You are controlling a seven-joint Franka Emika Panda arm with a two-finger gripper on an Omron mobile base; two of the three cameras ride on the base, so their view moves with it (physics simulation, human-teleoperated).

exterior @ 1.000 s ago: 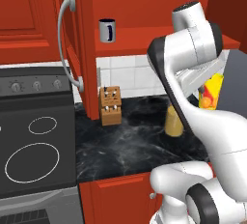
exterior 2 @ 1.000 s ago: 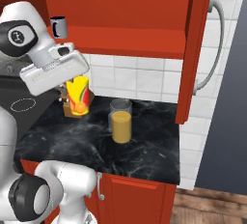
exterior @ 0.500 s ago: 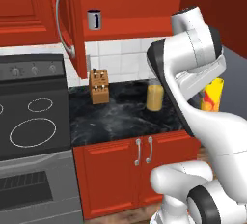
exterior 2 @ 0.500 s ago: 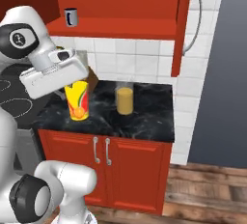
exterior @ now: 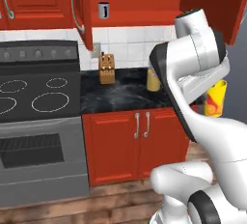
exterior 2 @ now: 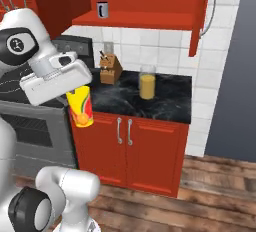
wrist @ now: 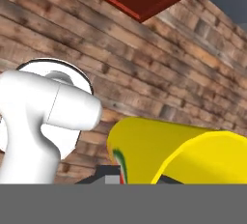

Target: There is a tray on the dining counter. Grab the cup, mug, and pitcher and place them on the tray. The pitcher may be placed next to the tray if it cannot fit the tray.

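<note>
Hanging upright under the hand for carrying, the cup (exterior 2: 81,107) is held by the fingers, while the pitcher (exterior 2: 147,82) waits on the worktop (exterior 2: 165,101) at 2 o'clock from it.

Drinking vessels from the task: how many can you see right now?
3: the cup hangs in the gripper, the pitcher stands on the black worktop, and the mug sits on the open cabinet shelf.

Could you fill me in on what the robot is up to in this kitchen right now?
The arm is carrying the yellow cup in its end effector, held in the air in front of the red cabinets, off the worktop. The pitcher stands on the black worktop near a knife block, and the mug sits on the shelf of the open upper cabinet. Neither has been collected yet.
</note>
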